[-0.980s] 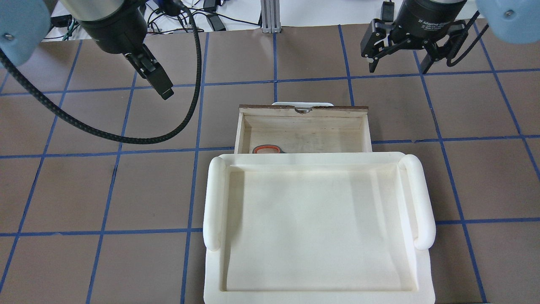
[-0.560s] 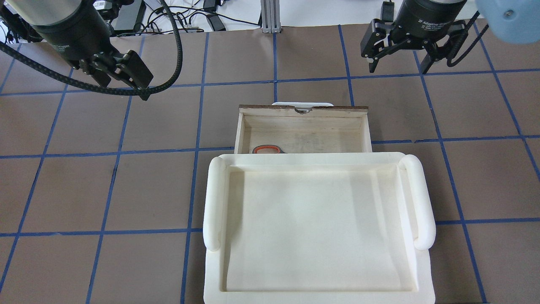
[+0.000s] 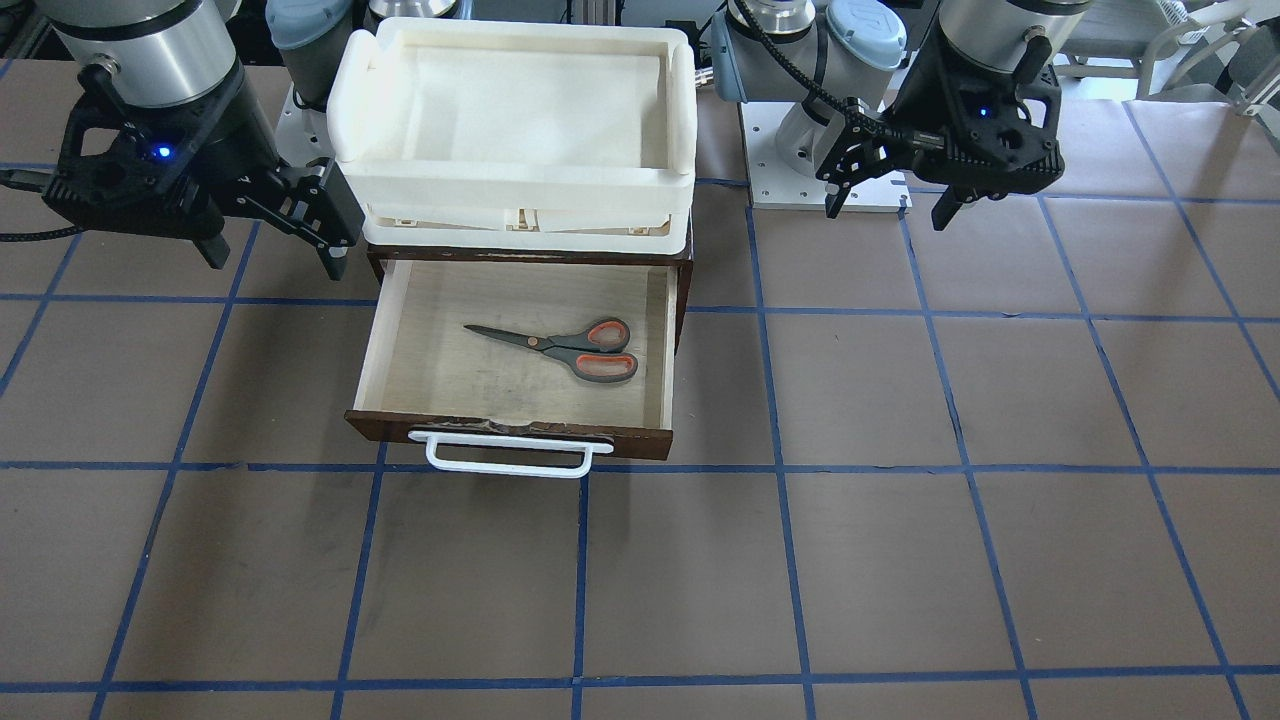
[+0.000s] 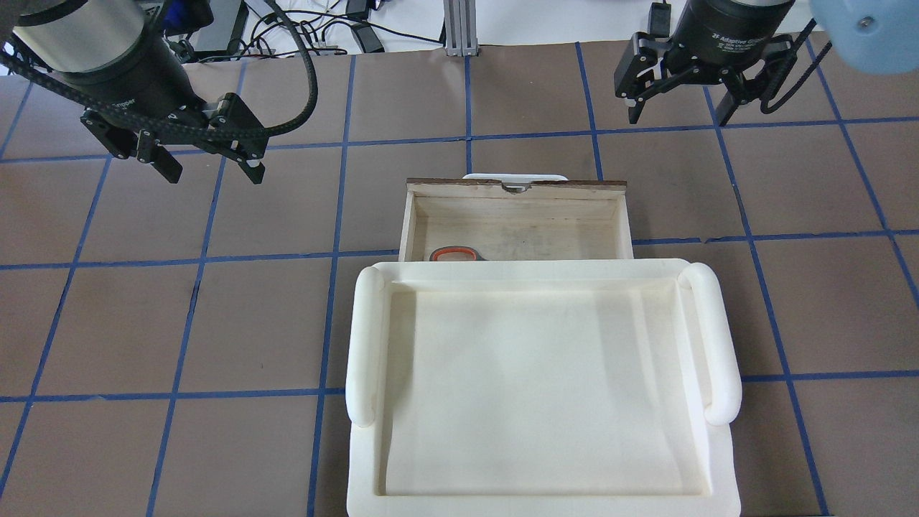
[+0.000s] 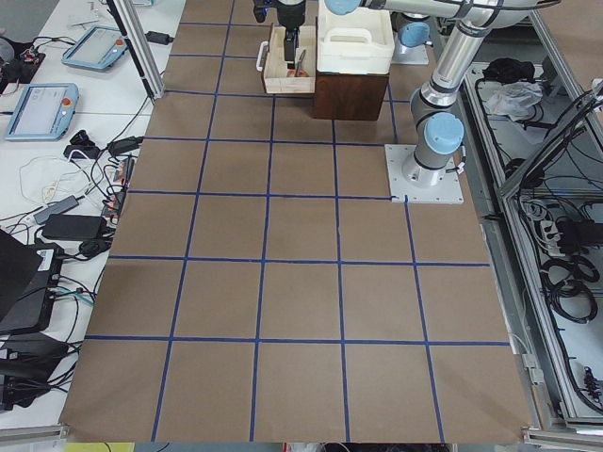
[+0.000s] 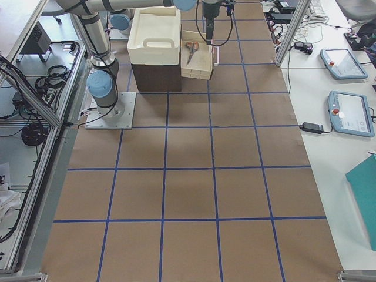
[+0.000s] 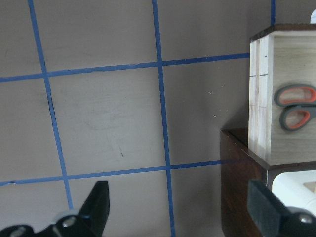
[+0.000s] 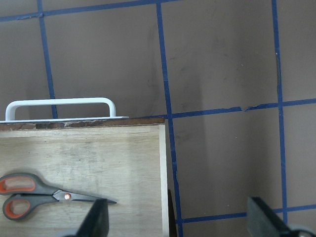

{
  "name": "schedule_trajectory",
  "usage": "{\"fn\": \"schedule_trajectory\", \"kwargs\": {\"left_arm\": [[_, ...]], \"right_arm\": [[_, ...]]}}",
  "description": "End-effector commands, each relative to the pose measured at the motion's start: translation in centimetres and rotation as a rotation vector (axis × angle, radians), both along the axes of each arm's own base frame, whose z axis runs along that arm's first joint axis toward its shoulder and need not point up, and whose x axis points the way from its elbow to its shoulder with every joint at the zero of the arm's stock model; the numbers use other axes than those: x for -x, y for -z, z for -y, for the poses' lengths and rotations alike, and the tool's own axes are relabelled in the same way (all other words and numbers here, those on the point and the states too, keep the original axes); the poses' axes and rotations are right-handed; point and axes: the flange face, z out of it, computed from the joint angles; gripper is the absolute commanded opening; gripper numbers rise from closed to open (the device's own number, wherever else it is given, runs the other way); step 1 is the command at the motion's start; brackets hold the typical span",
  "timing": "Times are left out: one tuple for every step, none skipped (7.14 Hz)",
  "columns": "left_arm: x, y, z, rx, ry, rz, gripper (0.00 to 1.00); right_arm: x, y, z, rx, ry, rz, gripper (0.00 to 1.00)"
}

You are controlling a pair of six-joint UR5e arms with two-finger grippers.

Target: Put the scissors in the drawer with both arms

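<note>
The scissors (image 3: 560, 348) lay flat inside the open drawer (image 3: 440, 378) and your left gripper (image 3: 885, 198) and right gripper (image 3: 275, 250) hung spread and empty either side, so I judged a square, centred push on the white handle (image 3: 505, 463) best.

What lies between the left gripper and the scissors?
In the front-facing view, only bare table and the side wall of the drawer lie between the left gripper and the scissors.
</note>
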Motion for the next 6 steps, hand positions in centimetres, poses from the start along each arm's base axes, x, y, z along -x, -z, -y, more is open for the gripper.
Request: {"fn": "schedule_trajectory", "kwargs": {"left_arm": [[0.44,0.57,-0.08,-0.018,-0.065,-0.005,1.0],[0.99,0.76,-0.66,-0.017,-0.066,-0.002,1.0],[1.08,0.91,-0.64,-0.021,-0.072,-0.003,1.0],[1.21,0.84,-0.73,-0.019,-0.068,-0.001,1.0],[1.28,0.75,-0.79,-0.016,-0.066,-0.001,1.0],[1.29,0.48,-0.45,0.018,-0.048,-0.004,1.0]], "right_arm": [[0.02,0.06,0.0,-0.001,0.002,0.0,1.0],[0.02,0.06,0.0,-0.001,0.002,0.0,1.0],[-0.06,0.06,-0.03,-0.001,0.0,0.0,1.0],[-0.08,0.12,-0.02,-0.001,0.0,0.001,1.0],[-0.08,0.11,-0.01,0.0,0.0,0.001,1.0],[-0.06,0.2,-0.03,-0.003,0.0,0.0,1.0]]}}
